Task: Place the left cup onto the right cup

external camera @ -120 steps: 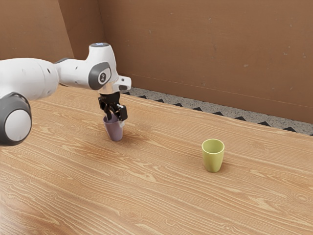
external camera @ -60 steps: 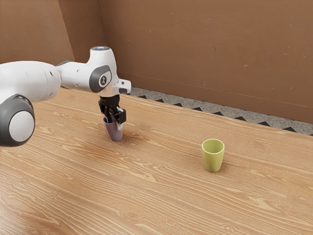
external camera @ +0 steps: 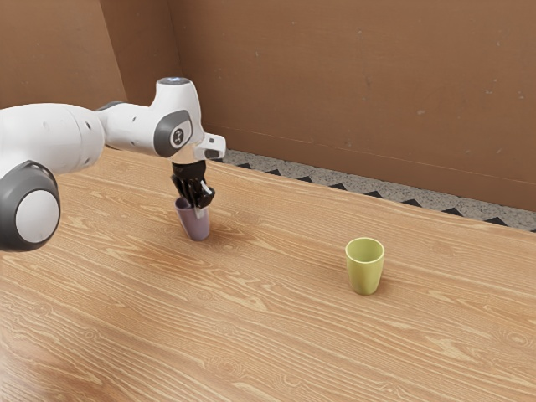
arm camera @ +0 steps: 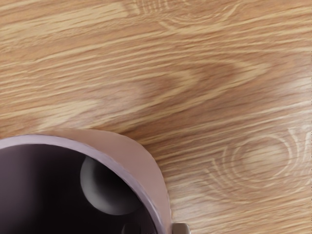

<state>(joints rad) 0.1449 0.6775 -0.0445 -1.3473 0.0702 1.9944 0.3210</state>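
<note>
The purple cup (external camera: 195,224) stands upright on the wooden table (external camera: 251,335), toward the exterior view's left. My gripper (external camera: 198,201) hangs straight down onto its rim, the fingers drawn together on the cup's wall at the side nearer the green cup. The wrist view looks down into the purple cup (arm camera: 141,165), its wall just under my hand, with one fingertip (arm camera: 180,228) just outside that wall. The green cup (external camera: 365,265) stands upright and alone toward the exterior view's right, well apart from the purple one.
A brown wall (external camera: 377,84) runs behind the table, with a strip of speckled floor (external camera: 377,188) between it and the table's far edge. Bare wood lies between the two cups.
My gripper has sunk a little onto the purple cup's rim and its fingers have drawn together from wide apart to gripping the wall. Neither cup has moved.
</note>
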